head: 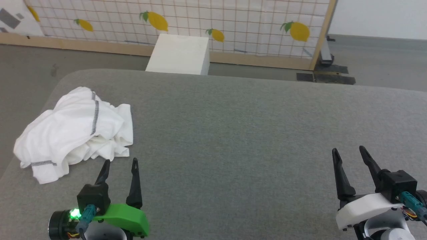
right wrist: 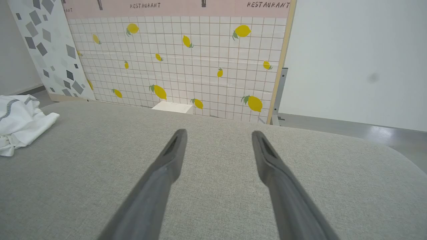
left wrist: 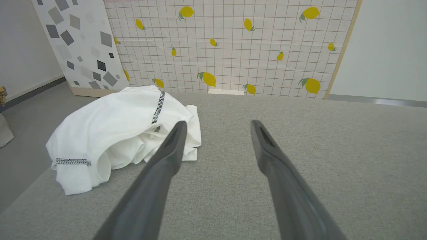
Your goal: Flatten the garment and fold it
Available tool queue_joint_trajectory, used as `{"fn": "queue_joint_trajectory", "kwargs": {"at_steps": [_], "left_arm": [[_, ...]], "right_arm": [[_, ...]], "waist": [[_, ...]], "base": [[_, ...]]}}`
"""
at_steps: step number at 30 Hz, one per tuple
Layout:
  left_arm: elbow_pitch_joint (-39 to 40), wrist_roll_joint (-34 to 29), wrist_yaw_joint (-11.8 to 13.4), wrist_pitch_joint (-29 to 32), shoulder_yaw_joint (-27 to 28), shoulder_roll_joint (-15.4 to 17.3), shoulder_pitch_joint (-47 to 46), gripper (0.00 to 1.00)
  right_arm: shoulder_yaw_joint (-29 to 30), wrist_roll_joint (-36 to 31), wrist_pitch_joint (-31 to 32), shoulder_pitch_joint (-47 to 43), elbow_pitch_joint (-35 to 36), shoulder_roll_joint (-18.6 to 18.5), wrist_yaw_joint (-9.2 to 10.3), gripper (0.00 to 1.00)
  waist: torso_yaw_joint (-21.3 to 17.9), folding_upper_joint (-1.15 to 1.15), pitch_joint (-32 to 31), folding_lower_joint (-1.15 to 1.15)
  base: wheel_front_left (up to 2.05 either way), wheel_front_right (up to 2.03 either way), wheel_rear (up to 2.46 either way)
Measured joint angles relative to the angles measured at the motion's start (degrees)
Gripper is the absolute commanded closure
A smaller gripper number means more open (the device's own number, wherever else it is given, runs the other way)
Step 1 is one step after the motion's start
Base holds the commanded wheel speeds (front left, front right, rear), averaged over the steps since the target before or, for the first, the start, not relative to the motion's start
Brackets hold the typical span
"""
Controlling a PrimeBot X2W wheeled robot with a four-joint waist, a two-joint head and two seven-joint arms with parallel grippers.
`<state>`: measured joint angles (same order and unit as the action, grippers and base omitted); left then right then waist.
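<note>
Near the left edge of the surface [head: 233, 133], heaped garment [head: 66, 130] just beyond the left fingers [head: 134, 183], well apart from the right fingers [head: 339, 173], both pairs spread and empty; could slide off if dragged outward by one layer.

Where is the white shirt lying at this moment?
In the head view, the garment lies crumpled on the grey surface, on the robot's left near the left edge. It is just beyond the left gripper and far from the right gripper.

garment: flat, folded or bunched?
Bunched. The garment lies in a crumpled heap on the grey surface, wrinkled layers overlapping; neither spread flat nor folded.
</note>
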<state>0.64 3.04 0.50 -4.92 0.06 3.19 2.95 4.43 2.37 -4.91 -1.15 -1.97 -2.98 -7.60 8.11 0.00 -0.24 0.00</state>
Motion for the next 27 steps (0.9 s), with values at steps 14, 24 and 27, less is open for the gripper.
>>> {"fn": "queue_joint_trajectory", "kwargs": {"at_steps": [14,24,27], "left_arm": [[0.09,0.18,-0.46,-1.75,0.66,0.00,0.62,0.00],[0.12,1.58,-0.46,-2.83,0.91,0.00,1.73,0.00],[0.12,1.68,-0.46,-3.11,0.93,0.00,1.73,0.00]], "right_arm": [[-0.21,1.44,-1.63,-0.02,-0.85,0.01,0.00,0.00],[-0.56,1.54,-2.76,-0.02,-0.90,0.01,0.00,0.00],[-1.00,1.42,-3.19,-0.02,-0.92,0.01,0.00,0.00]], "waist": [[6.24,0.00,-0.47,0.00],[11.21,0.00,-0.63,0.00],[12.83,0.00,-0.78,0.00]], "base": [[0.00,0.00,0.00],[0.00,0.00,0.00],[0.00,0.00,0.00]]}}
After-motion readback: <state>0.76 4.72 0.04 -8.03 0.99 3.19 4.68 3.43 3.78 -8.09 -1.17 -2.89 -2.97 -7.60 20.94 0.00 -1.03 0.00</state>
